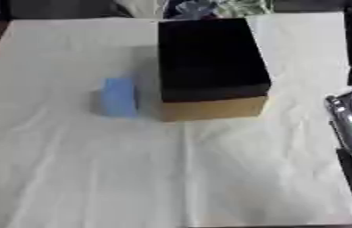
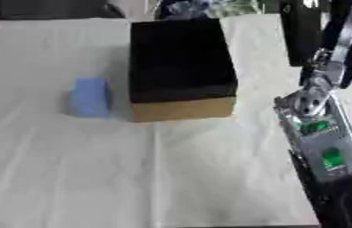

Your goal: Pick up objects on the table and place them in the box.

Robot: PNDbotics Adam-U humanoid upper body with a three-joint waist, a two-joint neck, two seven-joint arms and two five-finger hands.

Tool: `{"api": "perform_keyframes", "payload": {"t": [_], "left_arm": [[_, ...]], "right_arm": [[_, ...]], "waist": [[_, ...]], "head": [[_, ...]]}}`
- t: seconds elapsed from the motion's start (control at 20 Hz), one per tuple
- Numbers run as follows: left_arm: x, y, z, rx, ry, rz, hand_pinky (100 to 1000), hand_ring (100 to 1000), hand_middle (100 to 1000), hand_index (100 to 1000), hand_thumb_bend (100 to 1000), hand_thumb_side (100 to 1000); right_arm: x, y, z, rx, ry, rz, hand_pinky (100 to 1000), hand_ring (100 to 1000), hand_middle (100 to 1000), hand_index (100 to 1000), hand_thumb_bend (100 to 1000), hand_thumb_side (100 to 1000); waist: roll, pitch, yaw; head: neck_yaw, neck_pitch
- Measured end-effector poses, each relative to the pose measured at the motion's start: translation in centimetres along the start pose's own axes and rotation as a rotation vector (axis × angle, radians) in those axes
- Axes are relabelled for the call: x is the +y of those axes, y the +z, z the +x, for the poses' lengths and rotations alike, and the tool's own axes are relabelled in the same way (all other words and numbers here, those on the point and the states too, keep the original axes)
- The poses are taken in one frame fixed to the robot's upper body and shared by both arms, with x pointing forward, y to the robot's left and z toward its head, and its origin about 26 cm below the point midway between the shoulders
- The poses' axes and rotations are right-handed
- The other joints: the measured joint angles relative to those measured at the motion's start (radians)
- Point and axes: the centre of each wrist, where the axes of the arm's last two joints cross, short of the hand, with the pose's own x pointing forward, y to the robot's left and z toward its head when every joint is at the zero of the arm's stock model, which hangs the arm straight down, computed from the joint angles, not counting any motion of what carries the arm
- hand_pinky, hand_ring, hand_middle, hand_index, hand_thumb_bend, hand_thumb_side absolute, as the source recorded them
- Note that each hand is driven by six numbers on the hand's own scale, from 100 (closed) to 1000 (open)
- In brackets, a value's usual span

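Centrally on the white-covered table stands one box, dark inside with tan walls. One blue block lies just beside its left wall, long axis running away from the robot. Only the right arm shows, at the right edge, well apart from the block across the box; its gripper shows, empty

No readable text (too blurred).

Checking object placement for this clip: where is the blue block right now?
The blue block lies on the table, left of centre in both eye views, just left of the box and apart from it.
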Motion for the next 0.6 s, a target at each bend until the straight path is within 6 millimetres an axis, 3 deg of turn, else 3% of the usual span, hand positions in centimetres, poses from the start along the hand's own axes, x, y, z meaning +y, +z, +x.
{"api": "perform_keyframes", "payload": {"t": [0.25, 0.6], "left_arm": [[0.7, -1.6, 0.5, -0.023, -0.066, -0.076, 1000, 799, 775, 943, 185, 562], [2.1, -5.4, 2.1, -0.013, -0.307, -0.306, 981, 798, 778, 930, 142, 530]], "right_arm": [[0.0, 0.1, -0.1, 0.004, 0.003, 0.002, 748, 698, 605, 837, 100, 589], [-0.2, 0.3, -0.3, 0.016, 0.013, 0.01, 748, 698, 605, 838, 100, 590]], "waist": [[0.004, -0.01, 0.005], [0.014, -0.023, 0.007]], "head": [[-0.017, 0.0], [-0.025, 0.014]]}}
